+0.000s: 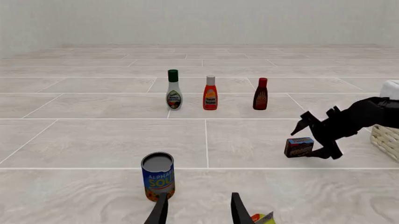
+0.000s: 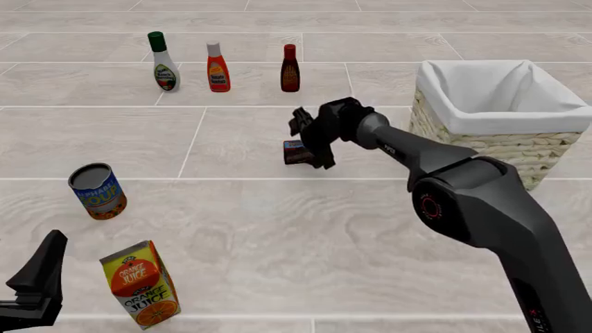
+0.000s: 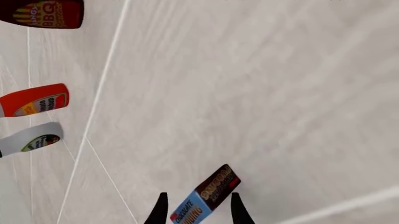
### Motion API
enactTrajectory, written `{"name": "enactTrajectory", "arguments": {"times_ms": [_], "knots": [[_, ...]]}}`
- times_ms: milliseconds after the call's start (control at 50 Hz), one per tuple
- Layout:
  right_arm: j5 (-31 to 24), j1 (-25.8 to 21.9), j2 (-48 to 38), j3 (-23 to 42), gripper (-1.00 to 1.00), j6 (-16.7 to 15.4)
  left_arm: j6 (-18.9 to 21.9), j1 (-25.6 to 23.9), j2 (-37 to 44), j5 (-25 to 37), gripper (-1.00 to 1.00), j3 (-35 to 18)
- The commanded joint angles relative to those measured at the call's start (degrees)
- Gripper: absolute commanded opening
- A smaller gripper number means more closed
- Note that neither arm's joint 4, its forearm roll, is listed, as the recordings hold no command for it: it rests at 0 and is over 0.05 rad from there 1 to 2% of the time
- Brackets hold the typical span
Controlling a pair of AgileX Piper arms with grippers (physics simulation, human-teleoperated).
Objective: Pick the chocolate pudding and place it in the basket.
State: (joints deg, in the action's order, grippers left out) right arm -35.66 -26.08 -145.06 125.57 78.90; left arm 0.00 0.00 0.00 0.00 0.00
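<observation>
The chocolate pudding (image 2: 297,152), a small dark box with a blue edge, lies on the tiled floor left of the basket (image 2: 490,149). My right gripper (image 2: 310,142) is open, with one finger on each side of the box, low over the floor. The right wrist view shows the pudding (image 3: 206,196) between the fingertips of the right gripper (image 3: 198,207). The left wrist view shows the pudding (image 1: 298,147) resting on the floor inside the right gripper (image 1: 303,143). My left gripper (image 1: 198,210) is open and empty at the near left (image 2: 37,277).
A blue-labelled soup can (image 2: 97,191) and an orange juice carton (image 2: 141,283) stand at the near left. Three bottles stand in a row at the back: white with a green cap (image 2: 163,61), orange (image 2: 218,67), dark brown BBQ sauce (image 2: 290,68).
</observation>
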Motion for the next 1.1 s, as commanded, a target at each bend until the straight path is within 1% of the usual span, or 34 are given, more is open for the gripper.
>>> {"name": "enactTrajectory", "arguments": {"times_ms": [20,240,260,300,340,360,380,420,460,480,540,660,680,720,740,820,860,880,1000,1100], "knots": [[0.4,0.3,-0.4,-0.5,1.00,0.6,0.0,0.0,0.0,0.0,1.00,0.0],[0.5,1.0,-0.5,-1.0,1.00,0.7,0.0,0.0,0.0,0.0,1.00,0.0],[0.2,1.2,-0.5,-0.9,-1.00,0.4,0.0,0.0,0.0,0.0,1.00,0.0],[-0.7,1.6,-0.8,0.0,-1.00,-0.6,0.0,0.0,0.0,0.0,1.00,0.0],[-0.8,1.4,-0.9,0.2,-1.00,-0.7,0.0,0.0,0.0,0.0,1.00,0.0],[-1.7,1.7,-1.1,1.0,-1.00,-1.6,0.0,0.0,0.0,0.0,1.00,0.0],[-1.5,1.5,-1.2,1.2,-1.00,-1.5,0.0,0.0,0.0,0.0,1.00,0.0],[-2.3,1.4,-1.6,2.5,-1.00,-2.5,0.0,0.0,0.0,0.0,1.00,0.0],[-2.2,1.4,-1.5,2.3,-1.00,-2.4,0.0,0.0,0.0,0.0,1.00,0.0],[-3.0,1.5,-1.8,3.4,-1.00,-3.5,0.0,0.0,0.0,0.0,1.00,0.0],[-3.0,1.3,-1.9,3.7,-1.00,-3.6,0.0,0.0,0.0,0.0,1.00,0.0],[-3.7,2.2,-1.8,5.1,-1.00,-6.1,0.0,0.0,0.0,0.0,1.00,0.0],[-3.7,2.2,-1.8,5.1,-1.00,-6.1,0.0,0.0,0.0,0.0,1.00,0.0],[-4.2,2.9,-1.8,6.6,-1.00,-8.0,0.0,0.0,0.0,0.0,1.00,0.0],[-4.0,2.9,-1.6,6.3,-1.00,-8.1,0.0,0.0,0.0,0.0,1.00,0.0],[-3.4,3.7,-0.8,7.0,-1.00,-10.7,0.0,0.0,0.0,0.0,1.00,0.0],[-3.1,3.7,-0.6,6.7,-1.00,-10.9,0.0,0.0,0.0,0.0,1.00,0.0],[-3.1,3.9,-0.5,7.0,-1.00,-11.8,0.0,0.0,0.0,0.0,1.00,0.0],[-2.1,4.3,0.3,5.7,-1.00,-12.5,0.0,0.0,0.0,0.0,1.00,0.0],[-0.8,4.8,1.9,5.6,-1.00,-14.8,0.0,0.0,0.0,0.0,1.00,0.0]]}}
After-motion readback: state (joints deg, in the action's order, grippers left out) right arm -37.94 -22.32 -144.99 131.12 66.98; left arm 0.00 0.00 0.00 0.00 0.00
